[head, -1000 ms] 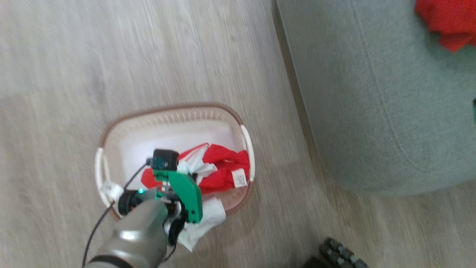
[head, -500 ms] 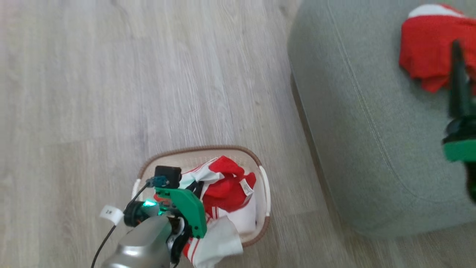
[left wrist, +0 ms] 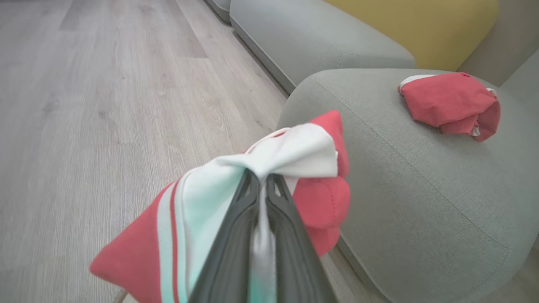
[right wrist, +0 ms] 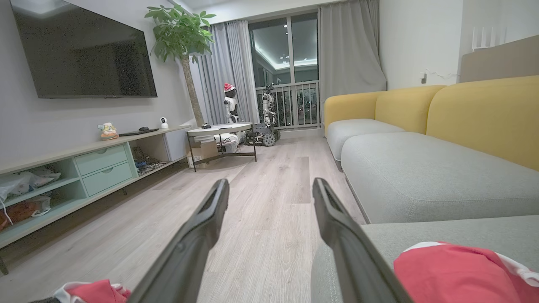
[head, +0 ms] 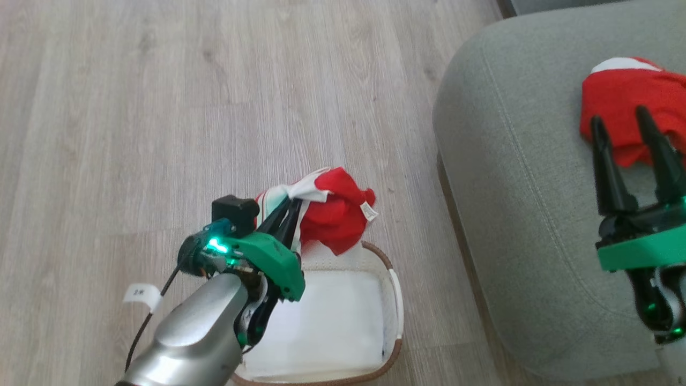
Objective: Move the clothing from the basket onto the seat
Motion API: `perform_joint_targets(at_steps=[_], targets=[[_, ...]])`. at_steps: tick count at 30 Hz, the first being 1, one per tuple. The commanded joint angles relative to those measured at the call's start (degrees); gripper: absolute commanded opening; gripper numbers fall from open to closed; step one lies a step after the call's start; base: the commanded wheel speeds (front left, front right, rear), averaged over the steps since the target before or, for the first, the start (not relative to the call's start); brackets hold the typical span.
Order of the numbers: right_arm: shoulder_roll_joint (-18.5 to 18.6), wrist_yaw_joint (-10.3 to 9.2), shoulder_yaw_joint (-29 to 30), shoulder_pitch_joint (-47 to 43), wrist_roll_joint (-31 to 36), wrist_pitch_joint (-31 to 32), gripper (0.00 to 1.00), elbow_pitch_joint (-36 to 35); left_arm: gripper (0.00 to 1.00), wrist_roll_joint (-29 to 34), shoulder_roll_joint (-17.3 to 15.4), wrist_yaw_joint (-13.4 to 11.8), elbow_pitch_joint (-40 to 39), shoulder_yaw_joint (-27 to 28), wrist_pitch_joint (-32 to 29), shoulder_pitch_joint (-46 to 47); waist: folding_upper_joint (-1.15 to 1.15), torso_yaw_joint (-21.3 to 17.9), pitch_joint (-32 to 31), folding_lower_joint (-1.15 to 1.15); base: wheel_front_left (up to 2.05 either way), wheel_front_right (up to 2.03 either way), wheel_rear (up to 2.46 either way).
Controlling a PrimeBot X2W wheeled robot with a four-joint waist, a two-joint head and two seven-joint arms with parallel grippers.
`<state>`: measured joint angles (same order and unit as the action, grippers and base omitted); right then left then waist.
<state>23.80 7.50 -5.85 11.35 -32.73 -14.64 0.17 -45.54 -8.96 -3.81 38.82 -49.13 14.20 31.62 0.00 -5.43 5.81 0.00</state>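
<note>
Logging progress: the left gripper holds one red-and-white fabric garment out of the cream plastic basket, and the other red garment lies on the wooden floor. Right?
Not quite. The other red garment lies on the grey fabric seat cushion, not the floor; the head view shows it. The left gripper does hold the red-and-white garment out of the basket.

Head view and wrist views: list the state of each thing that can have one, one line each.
left end effector: shut on the held garment
held garment: bunched, hanging raised above the basket
basket: upright on the floor, no clothing visible inside
right end effector: open, holding nothing, over the seat
second garment: crumpled, lying on the seat
seat: bearing one garment
television: screen dark
</note>
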Motion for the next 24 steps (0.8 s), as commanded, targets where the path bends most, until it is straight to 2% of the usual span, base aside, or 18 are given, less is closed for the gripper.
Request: perform_joint_targets(at_steps=[1,8,19,24], targets=[[0.92,-0.01,-0.82,-0.23,0.61,-0.36,1.00,-1.35,0.00,1.15,-1.57,-0.70,-3.38,2.53,0.79,1.88,0.00,0.09,-0.78,0.00,0.00,0.00,0.00],[0.19,-0.01,-2.13,-1.40,1.15,-0.36,1.00,-0.44,0.00,4.97,-4.48,-3.35,-14.08,2.80,0.36,2.50,0.00,-0.08,-3.18,0.00,0.00,0.00,0.00],[0.53,-0.01,-6.45,-3.66,0.95,-0.36,1.00,0.51,0.00,9.31,-10.17,-7.93,-28.92,3.54,-4.36,8.26,0.00,-0.48,-5.10,0.00,0.00,0.00,0.00],[0.44,-0.01,-8.41,-3.76,0.59,-0.36,1.00,0.69,0.00,9.75,-11.16,-9.45,-33.32,3.74,-6.04,8.72,0.00,-0.80,-5.11,0.00,0.00,0.00,0.00]])
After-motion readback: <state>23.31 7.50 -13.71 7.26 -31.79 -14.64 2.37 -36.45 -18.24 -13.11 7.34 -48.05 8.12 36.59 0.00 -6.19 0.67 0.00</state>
